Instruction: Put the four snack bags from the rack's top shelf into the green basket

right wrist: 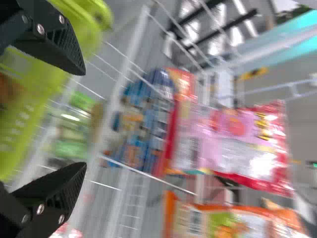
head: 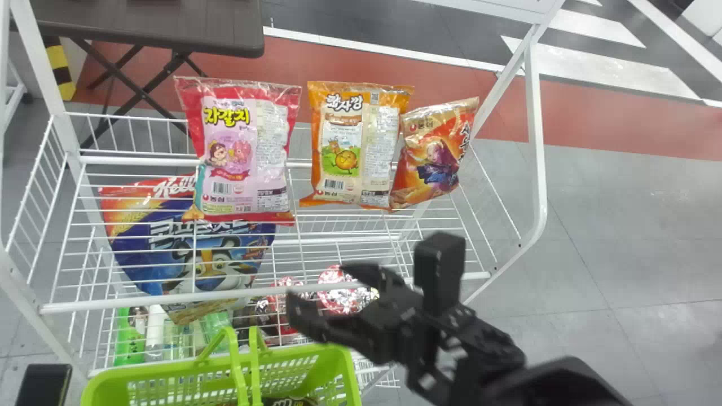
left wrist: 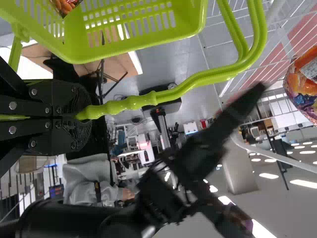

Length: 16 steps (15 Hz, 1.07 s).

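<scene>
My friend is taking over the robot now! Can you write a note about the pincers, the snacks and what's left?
Left pincer: shut on the handle of the green basket.
Right pincer: open and empty, in front of the rack.
Top shelf: pink bag, orange bag, red-and-orange bag. A big blue Kellogg's bag shows behind the pink one, lower down.
Done: at least one snack bag is in the basket.
Left: the three bags named on the shelf still need to go in.
</scene>
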Motion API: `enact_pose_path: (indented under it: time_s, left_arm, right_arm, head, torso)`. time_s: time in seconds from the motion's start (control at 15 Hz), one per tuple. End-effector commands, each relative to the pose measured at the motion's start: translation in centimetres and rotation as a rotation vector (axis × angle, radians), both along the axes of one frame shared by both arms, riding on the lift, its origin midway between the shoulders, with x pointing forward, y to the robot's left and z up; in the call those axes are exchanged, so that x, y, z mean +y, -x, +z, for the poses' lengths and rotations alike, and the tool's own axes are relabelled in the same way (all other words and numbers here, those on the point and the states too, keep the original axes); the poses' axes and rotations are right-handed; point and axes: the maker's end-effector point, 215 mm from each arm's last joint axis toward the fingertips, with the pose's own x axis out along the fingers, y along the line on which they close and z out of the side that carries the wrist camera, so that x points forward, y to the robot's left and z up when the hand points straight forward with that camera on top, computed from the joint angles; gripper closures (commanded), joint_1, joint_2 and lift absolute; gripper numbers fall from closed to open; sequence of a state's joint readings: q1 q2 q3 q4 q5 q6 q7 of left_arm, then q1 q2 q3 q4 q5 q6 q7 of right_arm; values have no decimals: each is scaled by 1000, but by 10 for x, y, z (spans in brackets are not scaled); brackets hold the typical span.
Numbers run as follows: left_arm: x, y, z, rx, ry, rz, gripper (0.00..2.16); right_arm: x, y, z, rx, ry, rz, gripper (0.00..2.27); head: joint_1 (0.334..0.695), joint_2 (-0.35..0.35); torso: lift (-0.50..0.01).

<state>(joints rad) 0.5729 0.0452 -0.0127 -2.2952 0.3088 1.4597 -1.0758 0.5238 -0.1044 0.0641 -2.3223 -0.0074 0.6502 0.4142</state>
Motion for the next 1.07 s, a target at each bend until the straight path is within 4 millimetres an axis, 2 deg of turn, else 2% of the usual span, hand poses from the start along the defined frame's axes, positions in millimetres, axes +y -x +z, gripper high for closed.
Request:
enact_pose_path:
  time_s: [0.0, 0.13, 0.2, 0.33, 0.47, 0.6, 0.67, 0.73, 0.8, 1.0]
  left_arm:
    - [-1, -1, -2, -2, -7, -7, 2145]
    - [0, -3, -4, -2, -12, -13, 2145]
    - [-1, -2, -4, 1, -11, -16, 2145]
    - [-2, -2, -4, 0, -8, -20, 2145]
    - [-1, -1, -4, 3, -6, -23, 2145]
    - [1, -2, -3, 3, -3, -19, 2145]
    - [3, -3, -3, 1, -3, -17, 2145]
    - [3, -3, -3, 1, -3, -16, 2145]
    - [4, -4, -3, -1, -4, -15, 2145]
    - [3, -5, -2, -2, -2, -15, 2145]
  right_arm:
    - [29, -51, 23, -188, -8, -22, 66]
    - [45, -90, 15, -207, 1, -66, 66]
    - [47, -110, 7, -204, 15, -103, 66]
    - [58, -141, 3, -219, 16, -120, 70]
    - [57, -163, -4, -210, 36, -126, 90]
    - [60, -179, 0, -193, 16, -104, 306]
    - [69, -177, -6, -157, 5, -56, 748]
    - [71, -173, -16, -117, 9, -41, 1507]
    - [76, -168, -20, -95, -1, -29, 2013]
    - [85, -153, -12, -101, -26, 1, 2121]
  head:
    - [695, -280]
    - [695, -234]
    - [695, -189]
    - [695, -152]
    - [695, -127]
    - [695, -111]
    - [695, -105]
    - [695, -95]
    - [695, -85]
    - [695, -70]
  torso:
    - [0]
    - [0]
    - [0]
    - [0]
    - [0]
    - [0]
    - [0]
    - [0]
    - [0]
    - [0]
